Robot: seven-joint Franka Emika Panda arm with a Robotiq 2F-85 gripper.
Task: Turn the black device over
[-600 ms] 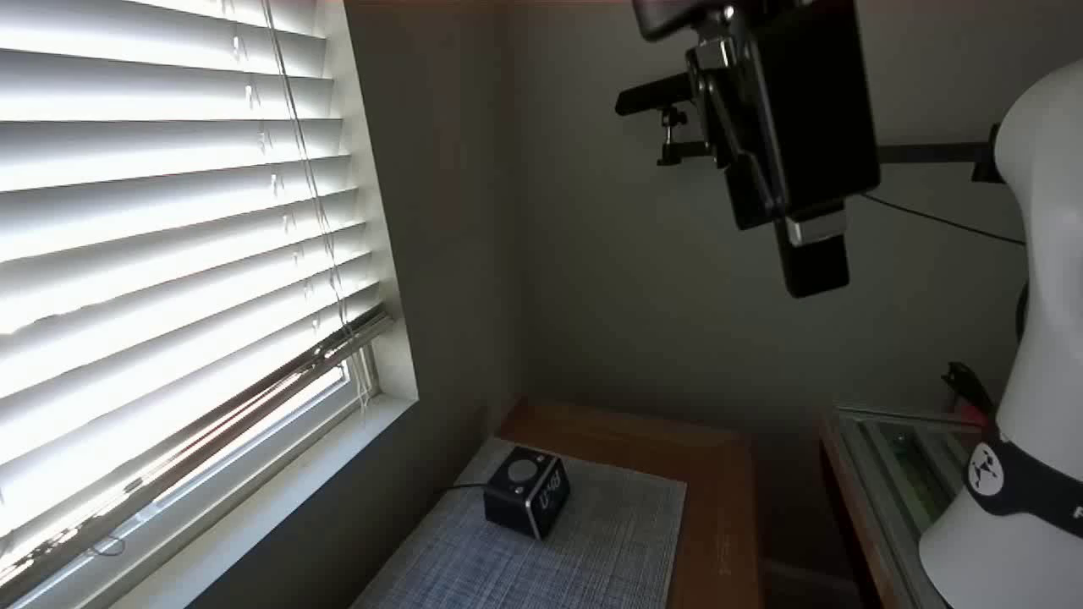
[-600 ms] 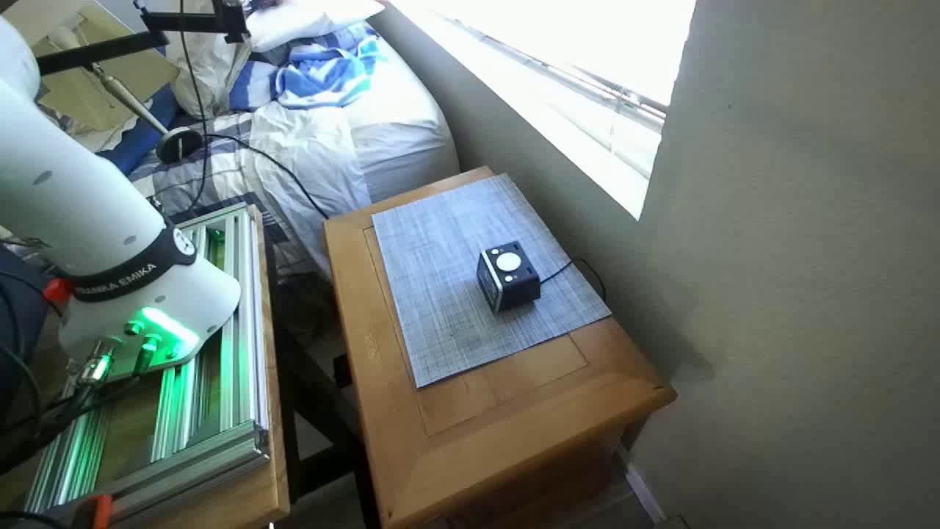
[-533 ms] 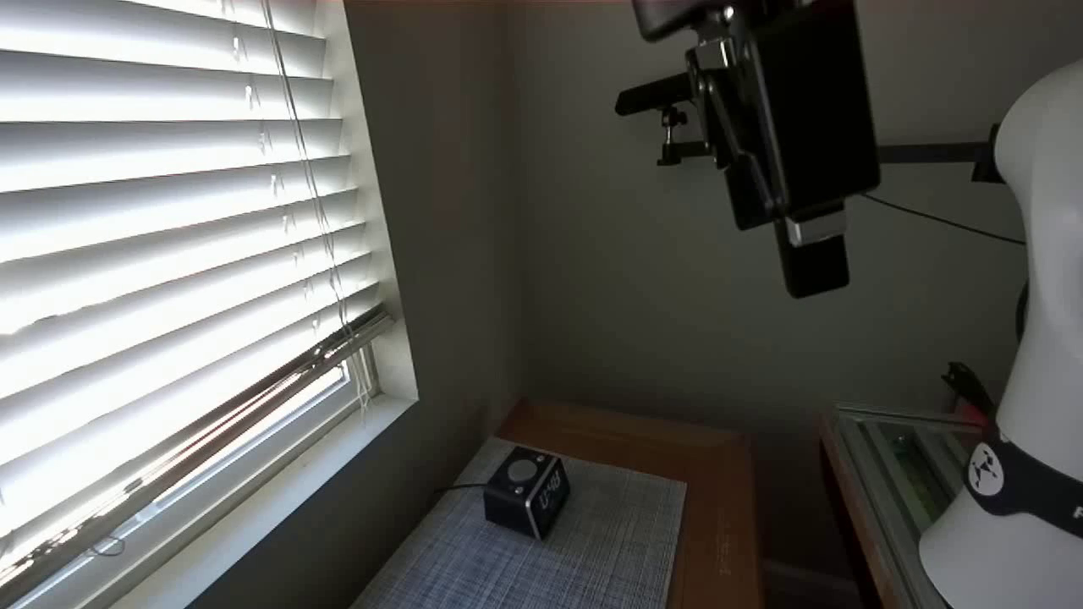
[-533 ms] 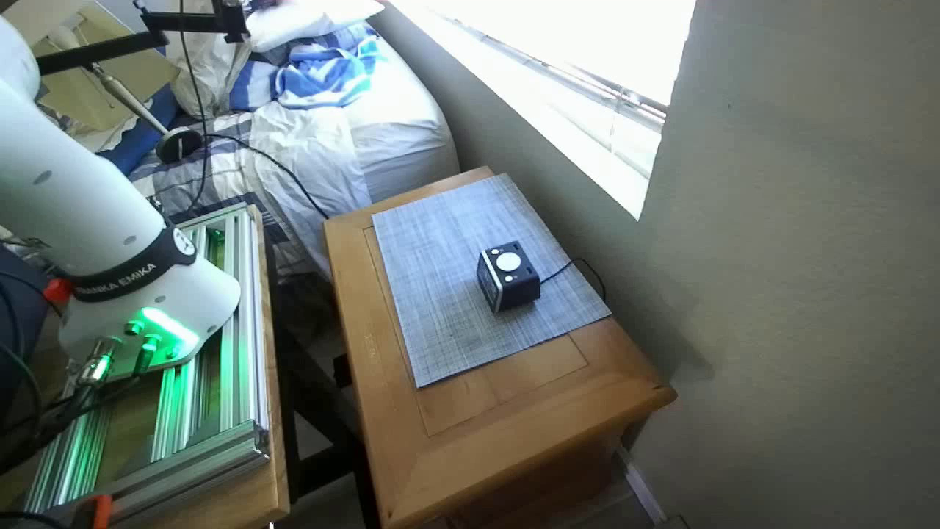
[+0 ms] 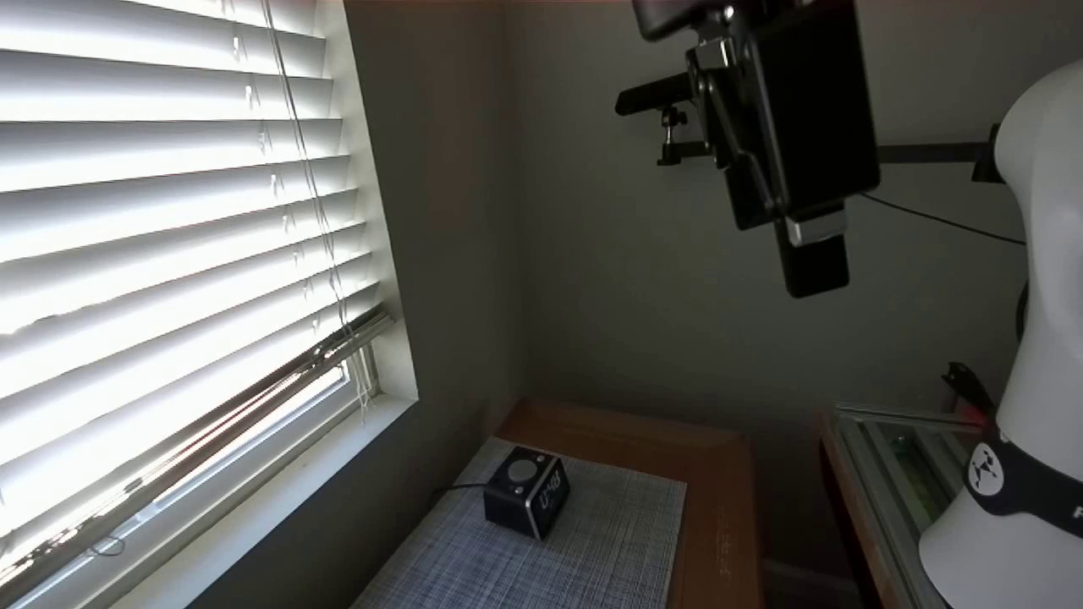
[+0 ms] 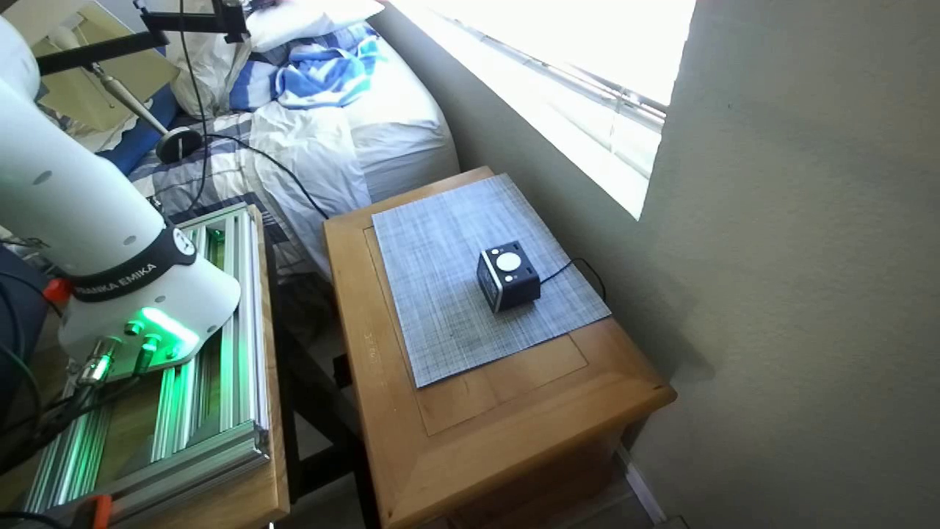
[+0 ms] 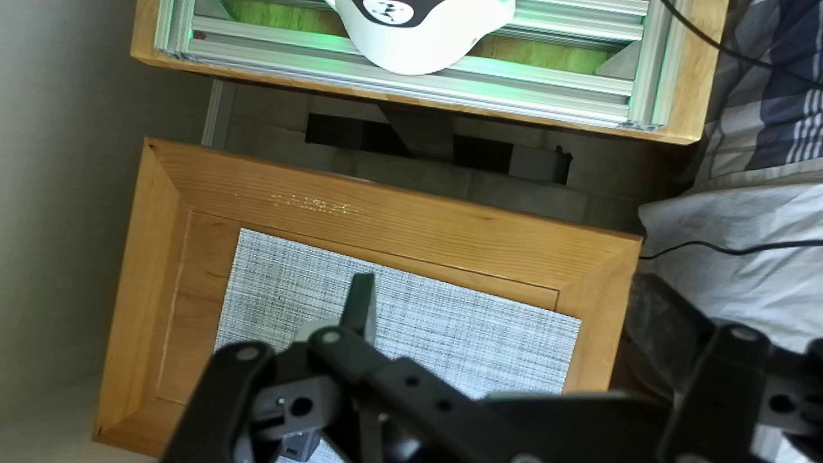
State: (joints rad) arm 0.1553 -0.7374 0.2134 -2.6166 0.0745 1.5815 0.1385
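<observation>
The black device [image 5: 526,492] on the grey mat [image 5: 609,524], gripper [image 7: 514,310] well apart, higher up
In both exterior views the black device rests with its round dial [image 6: 508,262] facing up, cable [image 6: 558,271] trailing from one side, the grey mat lying on the wooden table [image 6: 514,441]; in the wrist view the gripper's fingers [image 7: 357,305] stand wide apart

Black is worn by the clock [image 5: 526,495], its edge trimmed in silver, its digits lit in white! The placemat [image 6: 448,308] is crosshatched in fine greys, the tabletop [image 6: 514,411] toned orange-brown. White is shown by the robot arm [image 6: 88,191], cut by a black band [image 6: 136,275]; green is thrown by its light [image 6: 170,327]! Navy-and-white plaid is carried by the bedspread [image 7: 778,122], black by the gripper [image 7: 511,296].
</observation>
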